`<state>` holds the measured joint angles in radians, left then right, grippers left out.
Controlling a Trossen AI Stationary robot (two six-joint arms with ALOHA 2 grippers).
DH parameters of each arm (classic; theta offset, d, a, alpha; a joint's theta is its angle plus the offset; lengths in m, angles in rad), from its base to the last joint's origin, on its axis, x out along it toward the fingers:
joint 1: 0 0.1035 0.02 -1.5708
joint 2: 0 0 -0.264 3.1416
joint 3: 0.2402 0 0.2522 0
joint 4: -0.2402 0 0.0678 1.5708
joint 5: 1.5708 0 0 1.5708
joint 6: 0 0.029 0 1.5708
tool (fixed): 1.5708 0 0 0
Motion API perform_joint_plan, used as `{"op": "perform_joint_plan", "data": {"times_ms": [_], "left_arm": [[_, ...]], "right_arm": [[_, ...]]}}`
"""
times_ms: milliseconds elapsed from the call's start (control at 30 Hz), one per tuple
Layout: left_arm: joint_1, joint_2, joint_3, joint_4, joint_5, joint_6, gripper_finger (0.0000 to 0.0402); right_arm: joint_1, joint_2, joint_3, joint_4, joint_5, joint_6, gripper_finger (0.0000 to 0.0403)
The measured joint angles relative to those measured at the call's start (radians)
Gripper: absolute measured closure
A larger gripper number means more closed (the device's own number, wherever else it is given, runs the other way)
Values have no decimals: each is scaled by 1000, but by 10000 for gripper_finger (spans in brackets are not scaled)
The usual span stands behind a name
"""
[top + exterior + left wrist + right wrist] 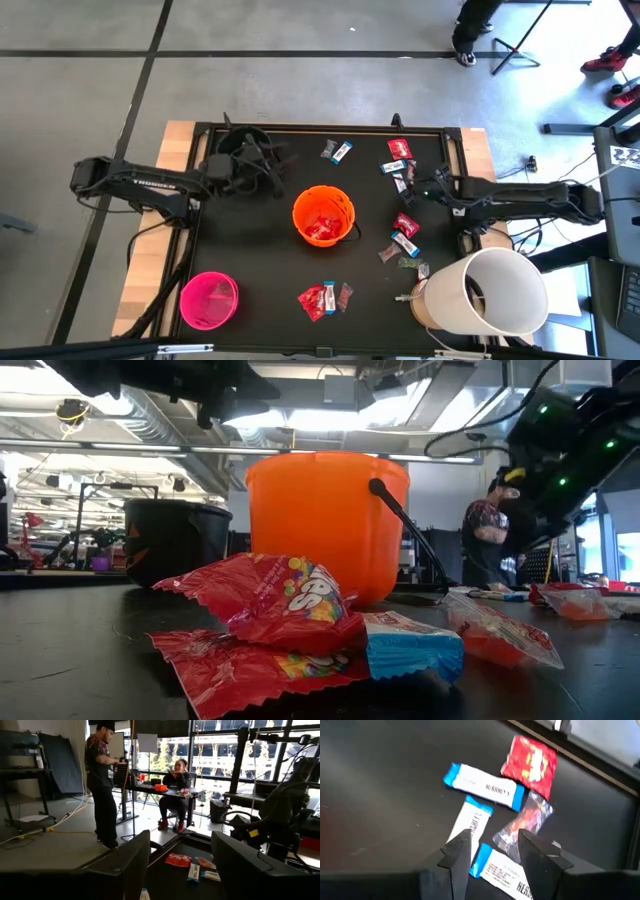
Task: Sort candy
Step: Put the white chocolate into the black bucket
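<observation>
Candy lies scattered on the black table: red packets (322, 300) at the near edge, a blue-and-white bar (338, 152) at the far edge, and a cluster (399, 165) at the far right. My right gripper (495, 851) is open. It hovers over that cluster, its fingers on either side of a clear red-filled wrapper (522, 822) and next to blue-and-white bars (482, 786). A red packet (530, 759) lies beyond them. My left gripper (180, 870) is open and waits above the black bucket (175, 540) at the far left. Red candy (322, 230) sits inside the orange bucket (345, 205).
The orange bucket stands at the table's middle, and a pink bucket (208, 298) stands at the near left. A large white bucket (490, 290) stands upright at the near right. More candy (404, 235) lies between the orange and white buckets. People are in the room beyond the table.
</observation>
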<state>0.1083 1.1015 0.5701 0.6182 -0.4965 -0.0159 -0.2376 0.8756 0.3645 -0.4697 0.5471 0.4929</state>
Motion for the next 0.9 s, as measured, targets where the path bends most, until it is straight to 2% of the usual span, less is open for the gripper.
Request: {"op": "perform_joint_plan", "data": {"times_ms": [300,467,633,900], "left_arm": [[11,0,0,0,54,49,199],[7,0,0,-3,97,44,199],[-20,0,0,-4,103,45,199],[-64,0,0,-10,103,45,199]], "right_arm": [[-122,121,0,10,-120,64,242],[-145,185,0,111,-153,107,242],[-143,281,0,242,-153,110,242],[-142,434,6,299,-147,150,242]]}}
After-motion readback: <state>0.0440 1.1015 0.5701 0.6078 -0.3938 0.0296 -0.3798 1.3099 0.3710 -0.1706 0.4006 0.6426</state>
